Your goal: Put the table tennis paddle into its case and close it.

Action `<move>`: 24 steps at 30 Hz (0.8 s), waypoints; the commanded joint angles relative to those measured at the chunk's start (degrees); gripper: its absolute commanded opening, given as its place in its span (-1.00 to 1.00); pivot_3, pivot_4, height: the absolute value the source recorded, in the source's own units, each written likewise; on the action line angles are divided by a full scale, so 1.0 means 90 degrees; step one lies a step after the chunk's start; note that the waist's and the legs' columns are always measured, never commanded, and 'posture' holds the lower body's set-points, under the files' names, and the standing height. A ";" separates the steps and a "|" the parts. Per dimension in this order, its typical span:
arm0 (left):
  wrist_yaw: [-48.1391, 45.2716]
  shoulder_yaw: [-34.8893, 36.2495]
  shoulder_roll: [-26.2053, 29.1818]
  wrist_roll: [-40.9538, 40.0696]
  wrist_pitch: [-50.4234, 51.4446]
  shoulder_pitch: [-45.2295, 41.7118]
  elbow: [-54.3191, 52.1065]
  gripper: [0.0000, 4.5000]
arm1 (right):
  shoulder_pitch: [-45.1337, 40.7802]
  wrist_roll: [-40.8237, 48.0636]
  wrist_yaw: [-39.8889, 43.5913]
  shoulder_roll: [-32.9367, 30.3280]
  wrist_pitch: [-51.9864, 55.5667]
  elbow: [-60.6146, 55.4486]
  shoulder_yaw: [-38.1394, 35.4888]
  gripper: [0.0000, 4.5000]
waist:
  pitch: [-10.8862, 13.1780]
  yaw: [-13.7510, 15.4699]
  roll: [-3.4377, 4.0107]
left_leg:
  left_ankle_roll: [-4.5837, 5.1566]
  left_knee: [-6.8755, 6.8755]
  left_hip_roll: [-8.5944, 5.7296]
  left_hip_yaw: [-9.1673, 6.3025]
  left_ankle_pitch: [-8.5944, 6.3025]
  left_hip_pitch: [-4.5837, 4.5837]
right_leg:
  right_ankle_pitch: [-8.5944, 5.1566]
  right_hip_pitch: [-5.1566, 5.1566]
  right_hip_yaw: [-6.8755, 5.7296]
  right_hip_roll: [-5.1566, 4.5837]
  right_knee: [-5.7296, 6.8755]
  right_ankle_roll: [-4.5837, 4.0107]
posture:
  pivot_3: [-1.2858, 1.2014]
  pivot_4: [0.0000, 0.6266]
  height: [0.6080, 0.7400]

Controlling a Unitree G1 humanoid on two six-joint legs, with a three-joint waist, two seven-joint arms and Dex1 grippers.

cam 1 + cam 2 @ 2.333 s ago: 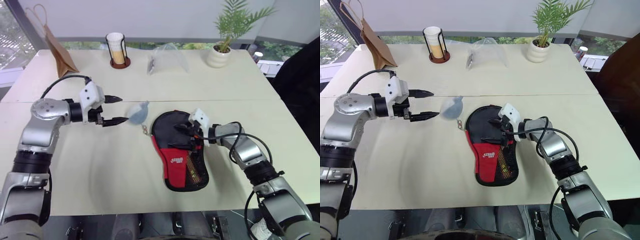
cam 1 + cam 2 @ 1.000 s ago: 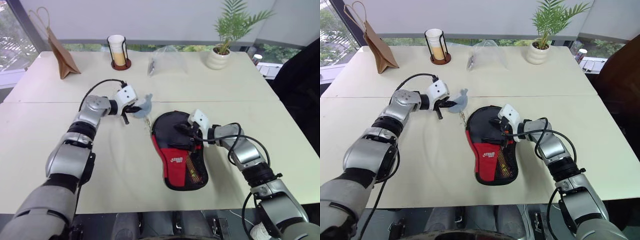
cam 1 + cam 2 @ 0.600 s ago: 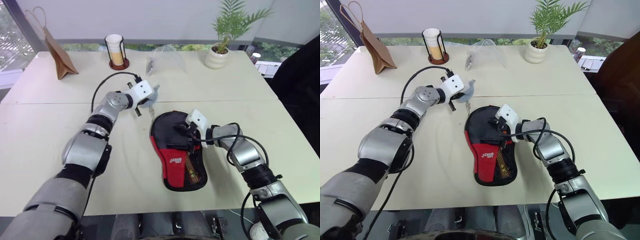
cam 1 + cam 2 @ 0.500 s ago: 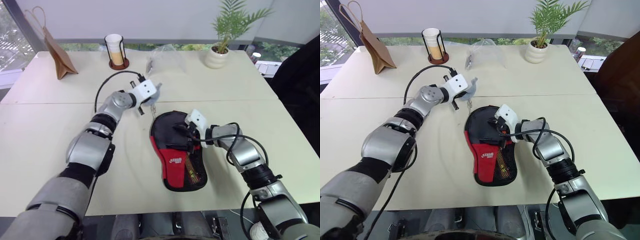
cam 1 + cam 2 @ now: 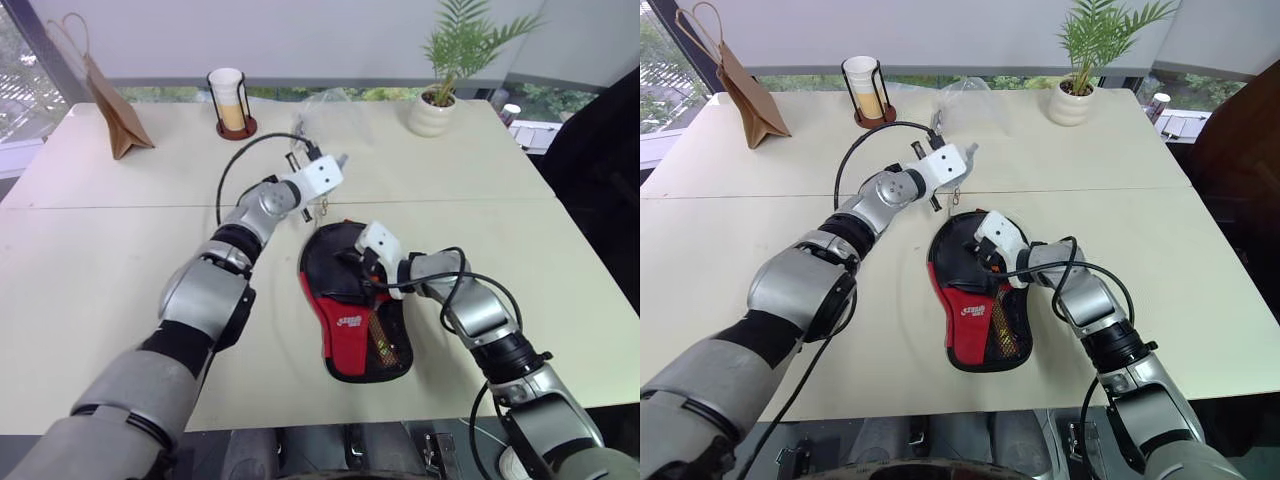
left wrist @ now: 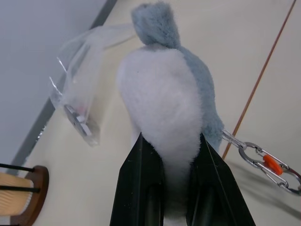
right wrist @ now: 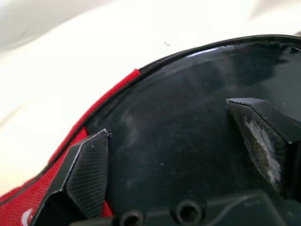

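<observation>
The case, a black pouch with a red panel and a mesh pocket, lies flat on the table in front of me. My right gripper is open, its fingers spread low over the case's round black part. My left gripper is shut on a small grey-blue plush toy, held in the air just beyond the case's far edge. A metal clip on a short chain dangles from the toy. The paddle is hidden; something tan shows through the mesh.
Along the table's far side stand a brown paper bag, a cup in a wire holder, a clear plastic bag and a potted plant. A seam crosses the tabletop behind the case.
My left gripper has lifted the plush toy off the table and carried it up and to the right, past the case's far edge. The right gripper has slid slightly left, still open.
</observation>
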 commanded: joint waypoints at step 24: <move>0.0229 0.0134 -0.1249 0.0028 -0.0263 -0.0519 -0.0187 -0.99 | 0.0668 -0.0357 -0.0311 0.0139 0.1109 -0.0054 0.0883 1.00 | 0.0000 0.0016 0.0000 | 0.0000 -0.0002 -0.0001 0.0000 0.0000 -0.0024 | -0.0003 -0.0023 0.0000 -0.0001 -0.0005 -0.0006 | 0.03 -0.52 0.91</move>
